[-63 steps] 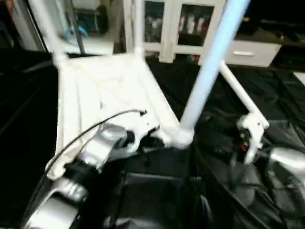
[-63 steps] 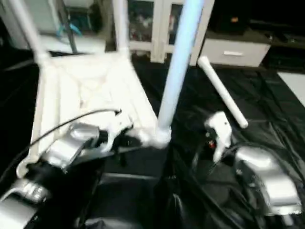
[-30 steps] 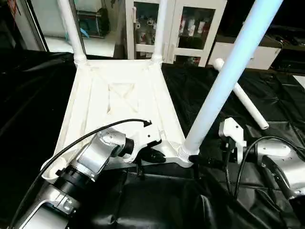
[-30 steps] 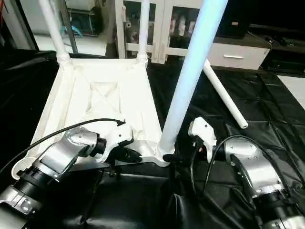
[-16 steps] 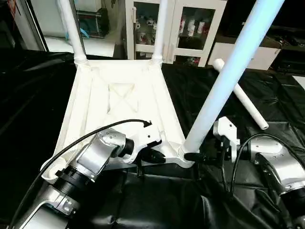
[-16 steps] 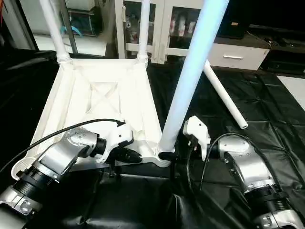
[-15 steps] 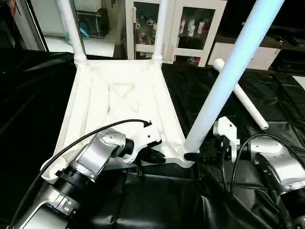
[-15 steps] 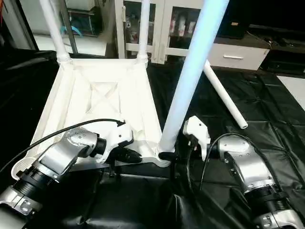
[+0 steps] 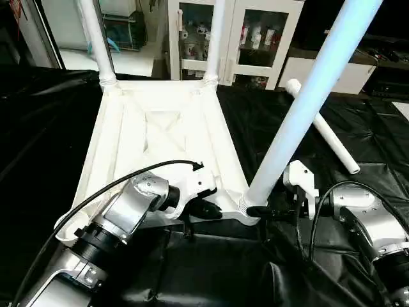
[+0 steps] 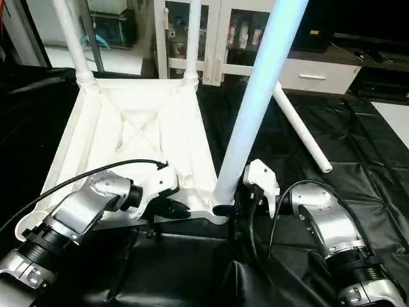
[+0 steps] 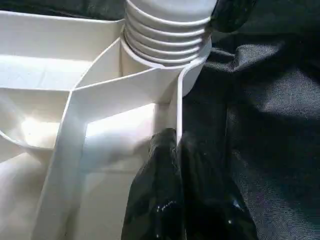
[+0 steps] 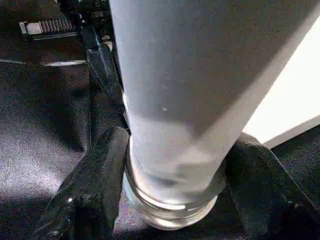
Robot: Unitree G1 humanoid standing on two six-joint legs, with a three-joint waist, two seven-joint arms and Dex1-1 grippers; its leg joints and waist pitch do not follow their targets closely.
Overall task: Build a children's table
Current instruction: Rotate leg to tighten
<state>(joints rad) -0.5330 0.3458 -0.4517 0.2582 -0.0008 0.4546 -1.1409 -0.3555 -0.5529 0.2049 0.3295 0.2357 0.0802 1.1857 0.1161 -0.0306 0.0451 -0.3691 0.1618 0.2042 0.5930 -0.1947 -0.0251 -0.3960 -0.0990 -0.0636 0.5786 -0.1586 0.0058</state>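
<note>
Black sheet (image 9: 51,128) covers the tabletop. The children's table top (image 9: 163,137) lies on it upside down, ribbed X-braced underside up, long axis running away from the robot toward the white glass-door cabinet (image 9: 233,38) at the back.

3 legs stand in corner sockets, pointing up. Near-right leg (image 9: 307,96) is the biggest in view: base threaded in the near-right corner socket (image 11: 167,35), shaft leaning up and to the right, out past the frame top. Far-left leg (image 9: 96,38) and far-right leg (image 9: 214,38) stand roughly upright at the far corners. 4th leg (image 9: 323,128) lies loose on the sheet, right of the top, well apart from it, long axis diagonal, rounded end toward the back.

Left claw (image 9: 208,211) w/ fingers pressed together, pinching the thin rim wall of the top at the near edge, just beside the socket; wrist view shows a finger (image 11: 160,190) each side of that wall.

Right claw (image 12: 172,200) at the base of the near-right leg, just above the threads, fingers (image 12: 95,185) spread either side of the tube, close against it; firm contact — can't tell.
</note>
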